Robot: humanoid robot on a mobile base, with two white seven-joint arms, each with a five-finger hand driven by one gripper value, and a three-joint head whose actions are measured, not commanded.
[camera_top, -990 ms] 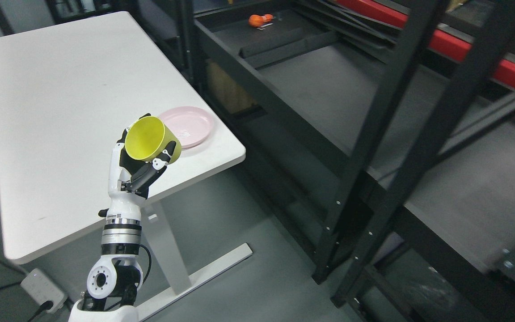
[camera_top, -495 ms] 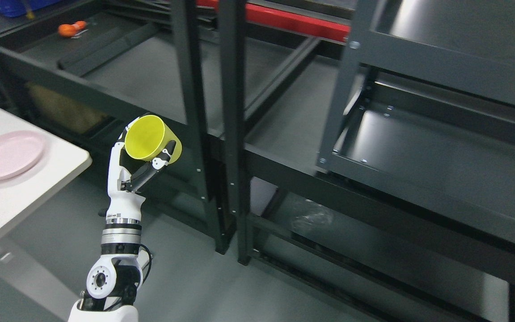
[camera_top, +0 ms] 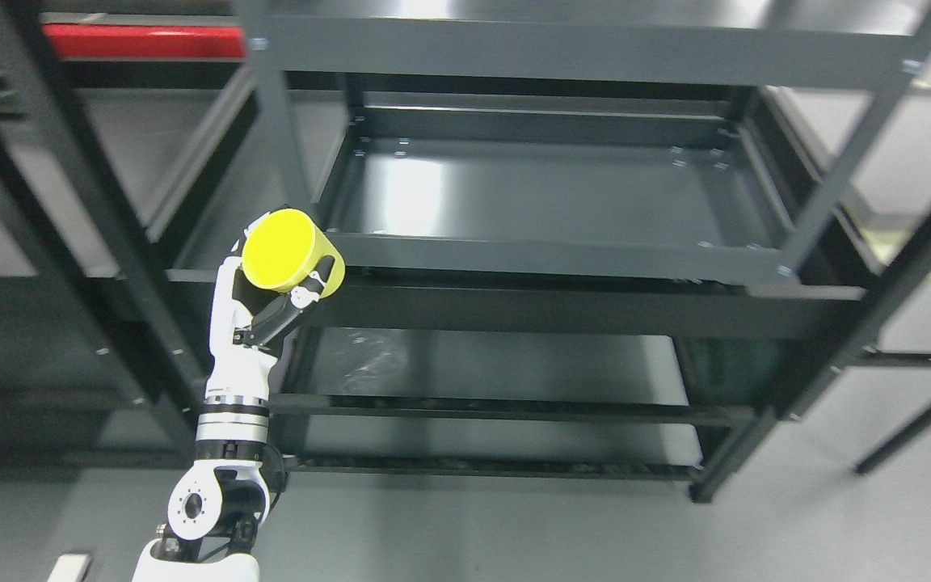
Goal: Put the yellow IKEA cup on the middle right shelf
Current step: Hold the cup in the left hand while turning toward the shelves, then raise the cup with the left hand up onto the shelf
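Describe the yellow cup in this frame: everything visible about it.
The yellow cup is a plain, round, bright yellow cup that looks like smooth plastic, with no handle or print visible. It is tilted, its mouth turned toward the camera and up-left. The left hand grips it from below, with fingers curled around its side. It is held in the air in front of the dark metal shelf, not resting on it.

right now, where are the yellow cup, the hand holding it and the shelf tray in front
yellow cup (camera_top: 284, 250), head view, inside of its mouth
left hand (camera_top: 249, 311), head view, white palm
shelf tray (camera_top: 546, 194), head view, bare floor
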